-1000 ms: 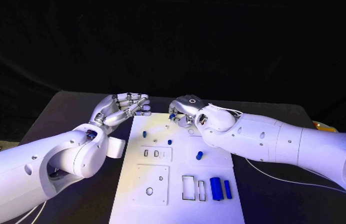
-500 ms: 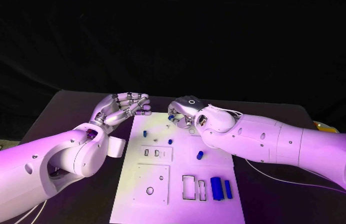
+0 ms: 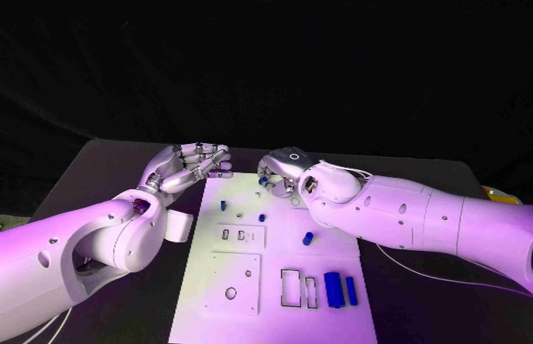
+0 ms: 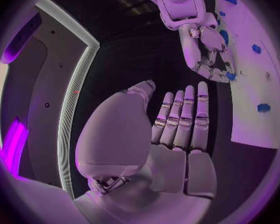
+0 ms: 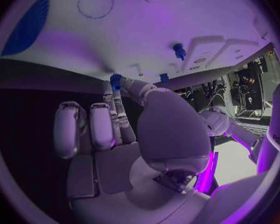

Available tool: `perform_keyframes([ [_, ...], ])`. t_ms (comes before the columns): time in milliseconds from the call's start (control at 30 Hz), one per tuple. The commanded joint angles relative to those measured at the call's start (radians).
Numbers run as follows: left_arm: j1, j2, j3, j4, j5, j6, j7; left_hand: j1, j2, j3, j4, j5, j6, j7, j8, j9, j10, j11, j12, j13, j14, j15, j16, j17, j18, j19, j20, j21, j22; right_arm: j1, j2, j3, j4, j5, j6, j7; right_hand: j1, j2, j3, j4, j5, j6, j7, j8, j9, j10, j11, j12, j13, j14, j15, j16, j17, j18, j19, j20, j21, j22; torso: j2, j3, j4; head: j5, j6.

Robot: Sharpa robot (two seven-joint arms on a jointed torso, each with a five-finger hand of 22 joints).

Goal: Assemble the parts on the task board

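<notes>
Overhead, small ridged blue part (image 5: 115, 81) between glossy silver right hand (image 3: 284, 173) fingertips.

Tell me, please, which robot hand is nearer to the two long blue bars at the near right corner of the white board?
The right robot hand. It works over the board's far end, while the left robot hand hovers off the board's far left edge, farther from the blue bars.
</notes>
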Motion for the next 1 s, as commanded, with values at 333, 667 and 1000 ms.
perform_keyframes([
  [333,0.002,0.004,0.001,-0.002,0.005,0.017,0.002,0.0,-0.008,0.004,-0.001,-0.004,-0.007,0.038,-0.005,-0.001,-0.002,-0.002,-0.004,0.001,-0.009,0.0,-0.006,0.001,0.004,0.005,0.001,0.006,-0.001,-0.004,0.016,-0.004,-0.023,-0.004,0.061,-0.007,-0.02,-0.022,-0.02,0.017,-0.016,-0.105,0.029,-0.077,-0.016,-0.118,0.027,-0.004,-0.01,-0.007,0.025,-0.052,-0.084,0.022,-0.076,0.02,-0.081,-0.109,0.0,-0.0002,0.0006,0.0,-0.004],
  [667,0.002,0.001,0.001,-0.005,0.005,0.019,0.002,0.0,-0.009,0.005,-0.001,-0.004,-0.008,0.038,-0.006,-0.002,-0.004,-0.002,-0.007,0.001,-0.011,0.0,-0.009,0.002,0.004,0.005,0.001,0.006,-0.002,-0.004,-0.059,-0.003,0.054,-0.002,0.0,-0.008,-0.019,-0.022,-0.026,0.017,-0.005,-0.095,0.028,-0.074,-0.013,-0.115,0.026,0.002,-0.007,-0.007,0.025,-0.052,-0.085,0.021,-0.07,0.021,-0.079,-0.102,-0.002,0.0011,-0.0031,0.003,-0.001],
  [1000,0.001,-0.005,0.001,-0.013,0.008,0.021,0.0,0.0,-0.009,0.005,-0.001,-0.004,-0.008,0.038,-0.006,-0.002,-0.004,-0.002,-0.007,0.001,-0.011,0.0,-0.009,0.002,0.004,0.005,0.001,0.006,-0.002,0.023,-0.256,0.02,0.24,0.143,-0.056,0.012,-0.034,-0.048,-0.074,0.044,0.017,-0.075,0.015,-0.075,-0.003,0.002,0.004,0.051,0.019,0.019,0.009,0.006,-0.012,0.001,-0.008,0.009,-0.02,-0.007,-0.007,0.0064,-0.0173,0.002,0.008],
])
